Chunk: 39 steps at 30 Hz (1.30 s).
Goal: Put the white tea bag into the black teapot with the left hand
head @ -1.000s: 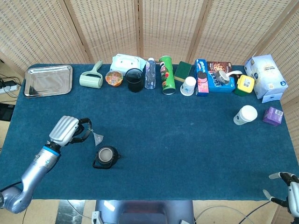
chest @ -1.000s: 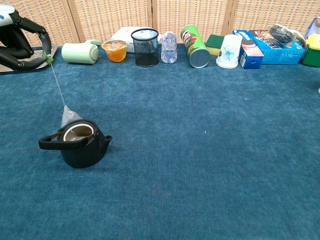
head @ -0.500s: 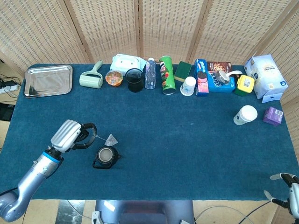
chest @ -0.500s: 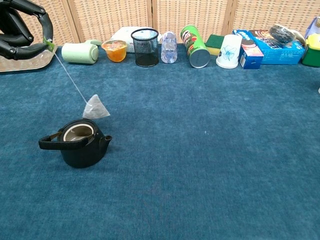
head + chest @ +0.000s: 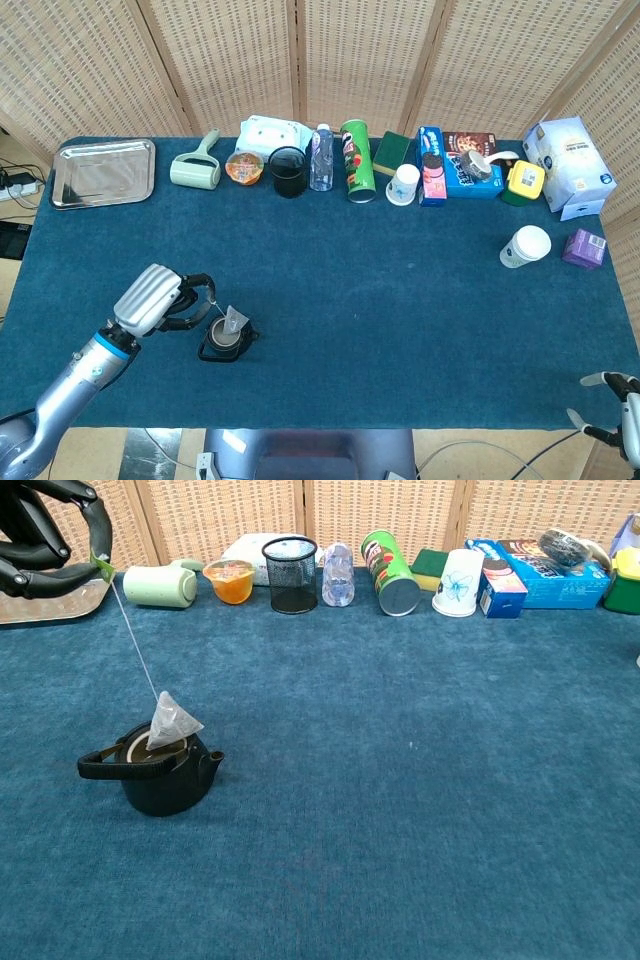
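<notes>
Dangling on its string, the white tea bag (image 5: 172, 722) hangs right over the mouth of the black teapot (image 5: 160, 772), its lower edge at the rim and the pyramid tipped a little to one side. From the head view it sits just above the opening, so the alignment looks good, though it is not yet inside. Up the string (image 5: 130, 635) we go to the green tag (image 5: 101, 566), pinched between the dark fingertips of the left hand (image 5: 160, 300), the other fingers curled loosely around nothing else. That hand sits just beside the pot on its left.

The call now, as I read it, is a slow straight descent: let the bag hang quiet, keep the tag above the opening, and lower until the pyramid drops past the rim before letting go. Any sideways drift and the bag could catch on the rim or the handle (image 5: 105, 767) and flop onto the blue bench (image 5: 420, 810).

Down at the far corner, the right hand (image 5: 615, 405) barely peeks into frame, fingers spread, holding nothing.
</notes>
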Motion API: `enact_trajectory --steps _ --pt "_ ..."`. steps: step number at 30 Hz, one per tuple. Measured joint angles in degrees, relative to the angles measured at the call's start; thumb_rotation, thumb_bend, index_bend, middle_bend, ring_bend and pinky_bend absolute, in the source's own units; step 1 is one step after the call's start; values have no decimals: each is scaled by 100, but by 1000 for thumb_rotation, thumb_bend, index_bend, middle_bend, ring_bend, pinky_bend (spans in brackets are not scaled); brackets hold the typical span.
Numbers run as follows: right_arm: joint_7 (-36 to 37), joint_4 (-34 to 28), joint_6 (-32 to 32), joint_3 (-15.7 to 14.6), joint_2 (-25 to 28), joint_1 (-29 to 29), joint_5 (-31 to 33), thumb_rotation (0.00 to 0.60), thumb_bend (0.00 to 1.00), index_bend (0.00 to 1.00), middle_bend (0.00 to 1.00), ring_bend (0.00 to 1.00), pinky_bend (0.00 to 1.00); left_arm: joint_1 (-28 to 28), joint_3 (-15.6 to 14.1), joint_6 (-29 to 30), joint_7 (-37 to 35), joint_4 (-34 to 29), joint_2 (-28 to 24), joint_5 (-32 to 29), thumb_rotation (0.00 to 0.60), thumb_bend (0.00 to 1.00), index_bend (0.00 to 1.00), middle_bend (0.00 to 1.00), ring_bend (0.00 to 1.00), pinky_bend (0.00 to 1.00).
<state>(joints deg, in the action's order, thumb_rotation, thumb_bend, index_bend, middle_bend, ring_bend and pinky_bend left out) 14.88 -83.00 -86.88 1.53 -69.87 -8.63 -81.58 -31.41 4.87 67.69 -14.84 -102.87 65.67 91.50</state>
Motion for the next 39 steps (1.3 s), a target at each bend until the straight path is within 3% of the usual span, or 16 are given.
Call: enact_trajectory --steps 25,39 --pt "69 57 -25 10 -16 -27 -15 600 220 412 407 289 266 63 -180 35 -41 -202 -217 154 600 489 611 1000 986 925" --pt "136 119 -35 -7 -21 -47 -47 600 220 412 407 290 269 141 -263 -83 33 -97 -223 -77 600 488 610 1000 986 925"
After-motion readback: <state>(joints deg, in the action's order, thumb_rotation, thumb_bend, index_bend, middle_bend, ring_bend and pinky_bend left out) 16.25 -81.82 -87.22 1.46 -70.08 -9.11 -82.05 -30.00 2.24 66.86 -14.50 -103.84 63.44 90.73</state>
